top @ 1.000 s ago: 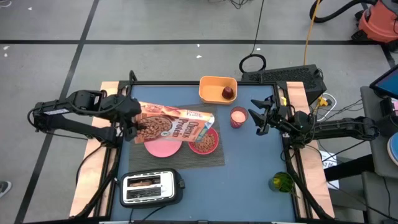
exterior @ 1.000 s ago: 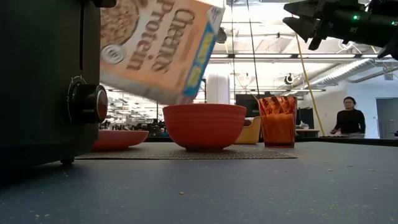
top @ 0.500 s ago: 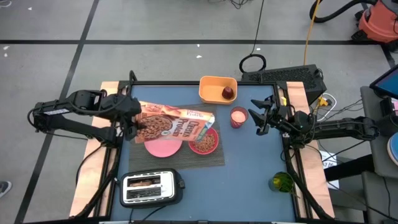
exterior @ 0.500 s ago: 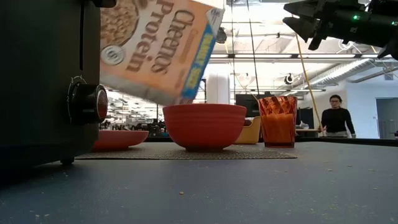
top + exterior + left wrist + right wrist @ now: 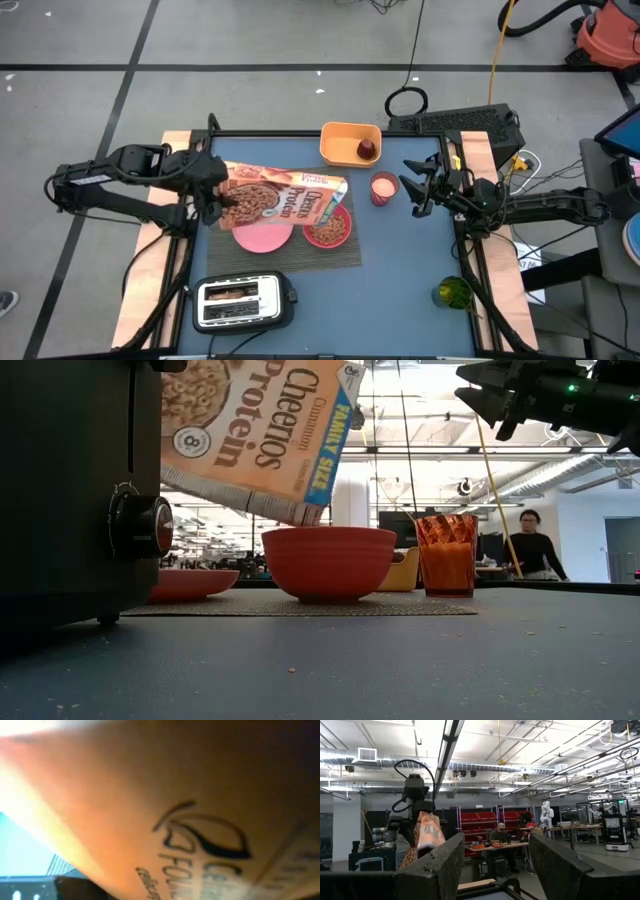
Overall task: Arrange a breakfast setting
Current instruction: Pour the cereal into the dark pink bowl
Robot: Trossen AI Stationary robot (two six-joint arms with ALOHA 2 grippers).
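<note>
- Now my left hand grips the cereal box, tipped over the pink bowl on the grey placemat.
- Beside it lies the pink plate.
- My right hand hangs open, far right above the worktop.

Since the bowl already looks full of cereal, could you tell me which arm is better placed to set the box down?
Left: its claw holds the cereal box tipped over the bowl; the right claw hangs open beside the cup.
</note>
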